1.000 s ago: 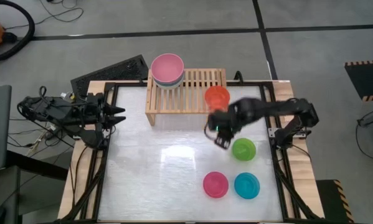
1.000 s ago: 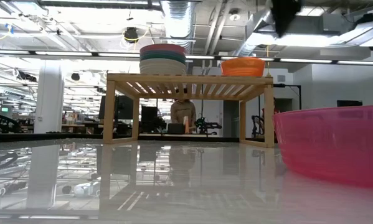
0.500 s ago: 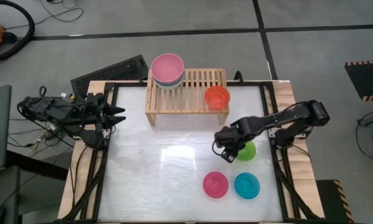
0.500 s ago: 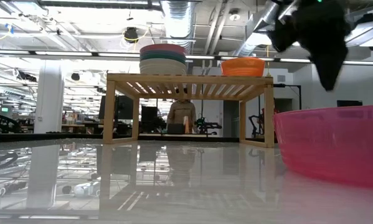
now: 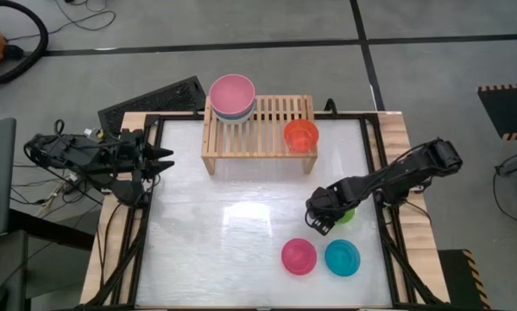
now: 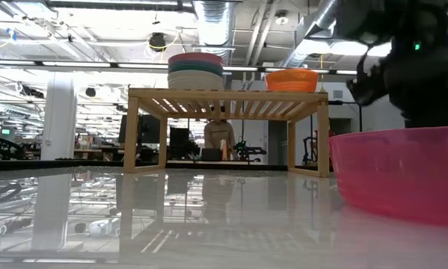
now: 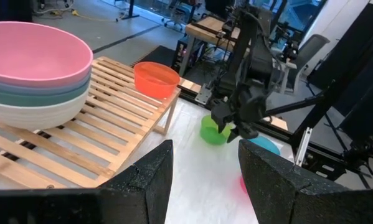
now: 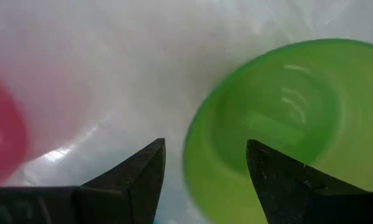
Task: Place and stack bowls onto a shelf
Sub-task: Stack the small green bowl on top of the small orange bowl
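From my remote station, the nearest things on the table (image 5: 223, 233) are the magenta bowl (image 5: 299, 257) and the cyan bowl (image 5: 342, 257), side by side just in front of my right gripper (image 5: 320, 221), the magenta one filling the low view's right edge. My right gripper hangs low over the green bowl (image 8: 279, 118); its fingers (image 8: 133, 180) are spread wide and empty, straddling the bowl's near rim, one outside and one over the hollow, and I cannot tell whether either touches it. The gripper and arm cover most of that bowl from above, leaving a green sliver. Beyond the jaws stands the shelf (image 5: 267, 138), with the orange bowl (image 5: 300, 135) alone at its right end, straight behind the gripper. At the shelf's left end sits the stack of larger bowls, the pink bowl (image 5: 232, 92) on top, teal and cream showing beneath it. My left gripper (image 5: 161, 159) waits well apart at the table's left edge, its fingers parted and holding nothing. Behind the shelf, a person (image 6: 219, 138) is in the room.
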